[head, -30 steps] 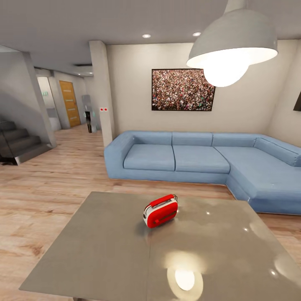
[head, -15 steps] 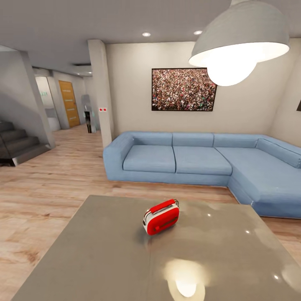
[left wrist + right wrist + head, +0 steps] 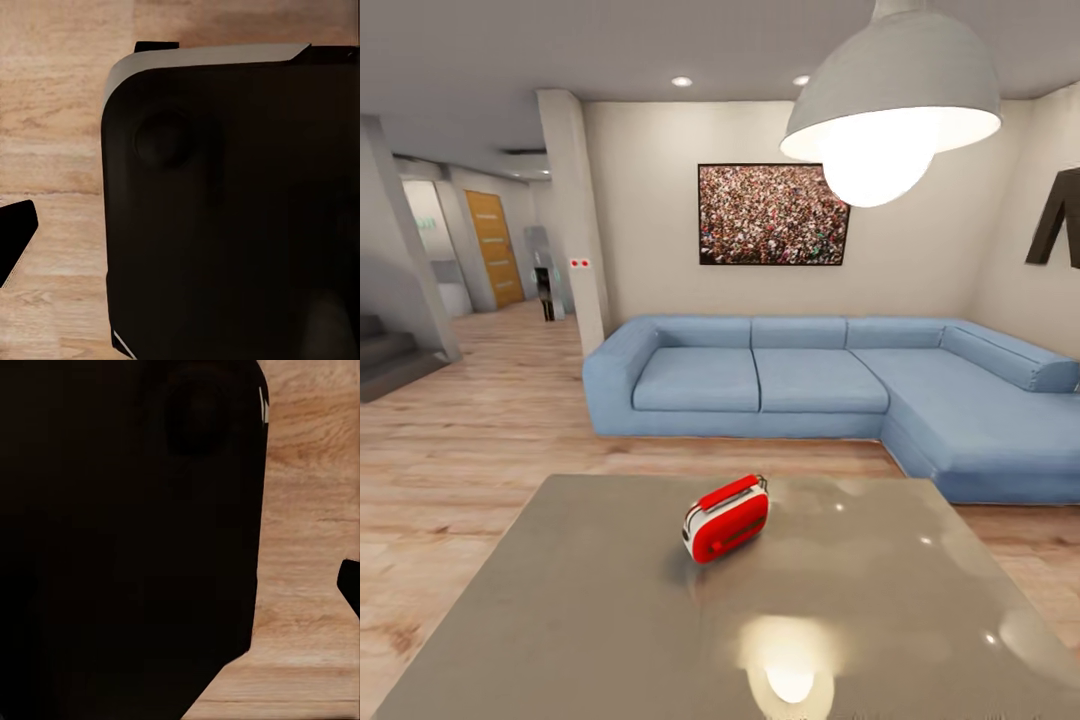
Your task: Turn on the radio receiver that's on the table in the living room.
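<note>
Radio (image 3: pixel 726 519) sits at twelve o'clock, mid-table (image 3: pixel 560 620), sofa (image 3: pixel 760 380) beyond; roll closer squarely before reaching for its switch; claw openings can't be told from either wrist view

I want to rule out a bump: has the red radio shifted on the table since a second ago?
No. The radio receiver sits at the same spot on the table, near its far edge; the camera moved.

body: black rounded housing (image 3: pixel 225 210) | edge: pale grey trim | face: round recess | right-wrist panel (image 3: pixel 120 540): black
</note>
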